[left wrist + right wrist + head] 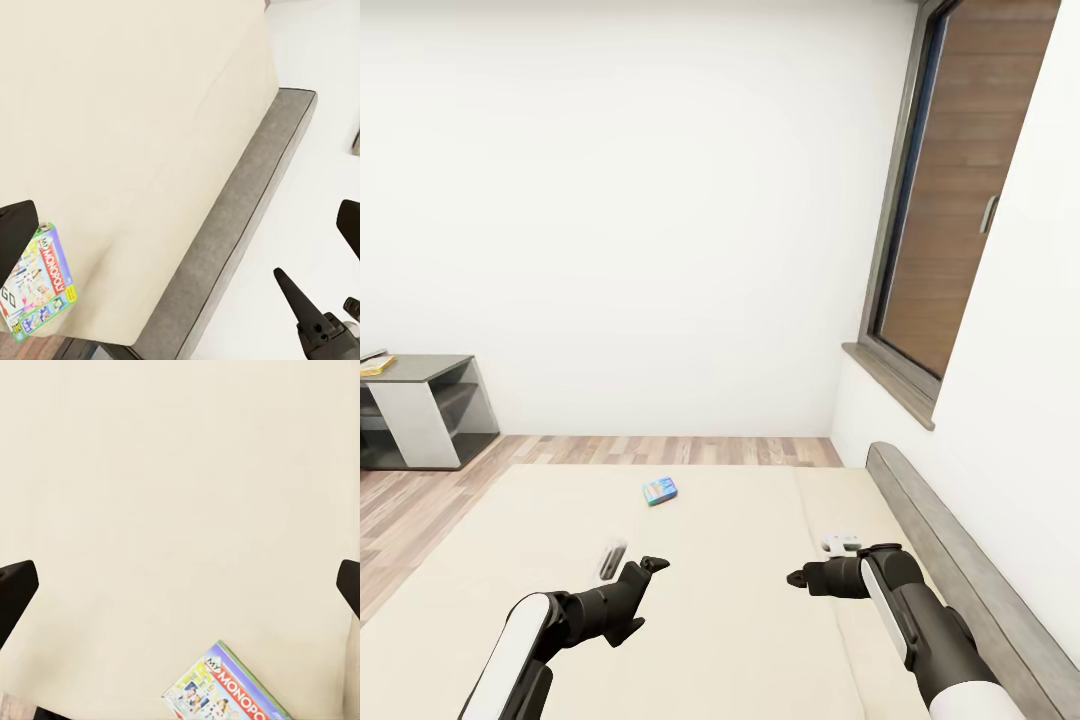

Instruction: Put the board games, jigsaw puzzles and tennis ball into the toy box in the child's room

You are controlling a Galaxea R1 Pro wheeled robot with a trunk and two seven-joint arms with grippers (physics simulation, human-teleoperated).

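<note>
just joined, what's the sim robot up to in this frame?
The robot faces a large bed with a plain beige mattress and grey headboard, both arms held out over it. The left gripper and right gripper are open and hold nothing. A small flat blue-edged game box lies on the mattress ahead of the grippers, untouched. The right wrist view shows another, a green-edged Monopoly box. A dark grey cabinet stands by the far wall.

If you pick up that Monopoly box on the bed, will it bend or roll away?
The Monopoly box looks flat and stiff, so probably no bending. Lying flat on the soft mattress, it shouldn't roll; it's thin, so likely light.
</note>
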